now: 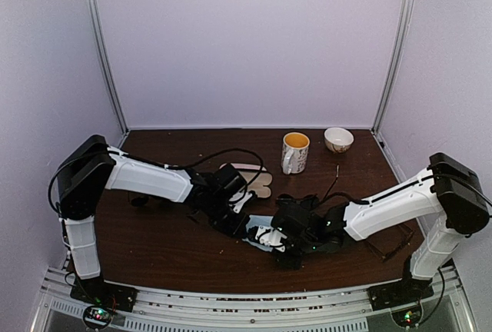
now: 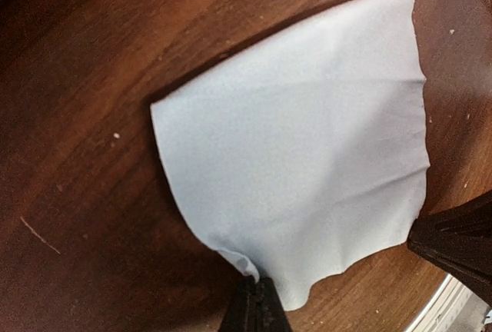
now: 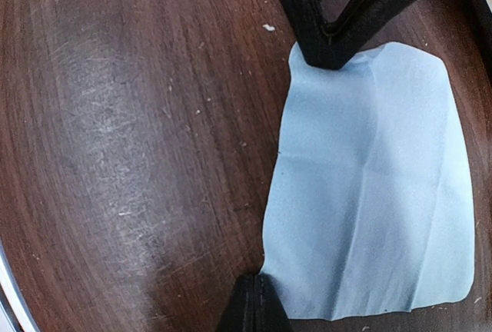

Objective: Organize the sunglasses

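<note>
Cloth step, seemingly: blue cloth [image 3: 369, 186] is pinched along one edge by left tool [image 2: 257, 301] and right tool [image 3: 255, 293]; a regrip by right tool is probably needed next.

The table [image 1: 154, 255] is dark brown wood with pale scratches and a few white crumbs [image 3: 267, 28] on it. At the back, just right of the middle, a yellow and white mug [image 1: 295, 152] stands up, and a small white bowl [image 1: 338, 139] sits near it on the right. A pale pink case [image 1: 254, 178] lies left of the mug. A light blue cloth [image 2: 292, 163] lies in the middle near the front, with soft folds. Thin dark glasses [image 1: 388, 249] lie at the lower right. A small dark thing [image 1: 142, 201] lies at the left, too dim to tell.
</note>
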Available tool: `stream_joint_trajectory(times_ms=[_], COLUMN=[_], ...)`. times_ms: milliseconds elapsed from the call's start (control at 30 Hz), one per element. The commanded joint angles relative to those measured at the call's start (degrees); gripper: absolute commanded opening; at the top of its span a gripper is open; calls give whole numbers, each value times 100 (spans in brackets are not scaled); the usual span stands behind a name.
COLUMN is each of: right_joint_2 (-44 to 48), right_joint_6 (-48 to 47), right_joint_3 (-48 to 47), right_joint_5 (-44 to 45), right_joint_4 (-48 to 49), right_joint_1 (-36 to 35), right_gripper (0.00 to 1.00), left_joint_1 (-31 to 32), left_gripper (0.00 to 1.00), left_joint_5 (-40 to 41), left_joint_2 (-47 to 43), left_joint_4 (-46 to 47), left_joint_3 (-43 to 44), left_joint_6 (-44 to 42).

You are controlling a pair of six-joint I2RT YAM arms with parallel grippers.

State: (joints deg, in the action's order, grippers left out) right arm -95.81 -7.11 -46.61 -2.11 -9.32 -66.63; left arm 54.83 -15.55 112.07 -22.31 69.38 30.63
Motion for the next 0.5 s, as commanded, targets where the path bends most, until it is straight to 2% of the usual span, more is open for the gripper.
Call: stream_joint_trajectory(times_ms=[0, 467], right_joint_2=[90, 659], right_joint_6=[128, 335], right_joint_3=[152, 188], right_joint_5=[-133, -475], right_joint_4=[-229, -51], right_joint_1=[-32, -30], right_gripper=[0, 0], left_joint_1=[-25, -25], left_gripper=[0, 0], left_joint_5=[-127, -168], left_joint_2=[-265, -725], left_joint_4=[112, 104], left_joint_3=[-85, -266], left_joint_6=[102, 221])
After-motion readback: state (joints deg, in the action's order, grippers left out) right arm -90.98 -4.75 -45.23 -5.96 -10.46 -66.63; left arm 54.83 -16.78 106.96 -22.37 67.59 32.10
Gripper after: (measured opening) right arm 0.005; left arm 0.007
